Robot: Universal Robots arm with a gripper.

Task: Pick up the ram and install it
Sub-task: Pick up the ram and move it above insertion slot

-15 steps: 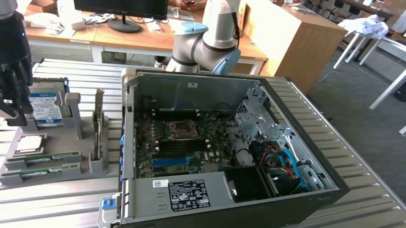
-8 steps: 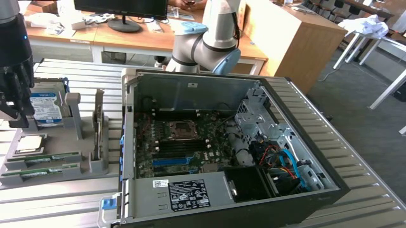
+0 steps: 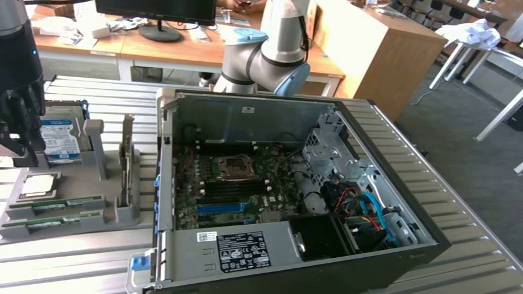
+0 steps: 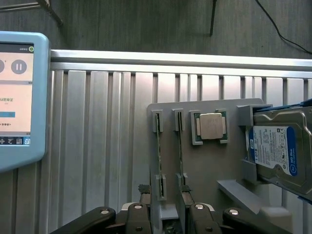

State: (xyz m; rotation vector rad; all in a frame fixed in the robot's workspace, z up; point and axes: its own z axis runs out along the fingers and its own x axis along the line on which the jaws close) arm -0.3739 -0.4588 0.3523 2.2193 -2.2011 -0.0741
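Exterior view: set high, looking down obliquely across the slatted tabletop [image 3: 457, 214] at the open computer case [image 3: 245, 119], with the parts holder [image 3: 122, 214] at the exterior view's left. Wrist view: close above that holder, facing straight down past the gripper [image 4: 168, 214]. Both views share the holder, its hard drive [image 4: 275, 146] and processor chip [image 4: 211, 126].

An open computer case [image 3: 245, 113] lies on its side on the slatted metal tabletop [image 3: 73, 260]. Its motherboard [image 3: 245, 193] is exposed, with the processor socket [image 3: 235, 166] near the middle. Blue and orange cables [image 3: 372, 211] curl in the corner toward the exterior view's right. Just beside the case, on the exterior view's left, a grey holder [image 4: 204, 170] carries a silver hard drive [image 4: 280, 151] with a blue-and-white label, propped in its bracket. A small square processor chip [image 4: 211, 126] lies flat in a recess of the holder. A blue-framed touchscreen [image 4: 19, 97] stands near. Behind, a monitor [image 3: 155, 9] sits on a wooden desk [image 3: 163, 52].
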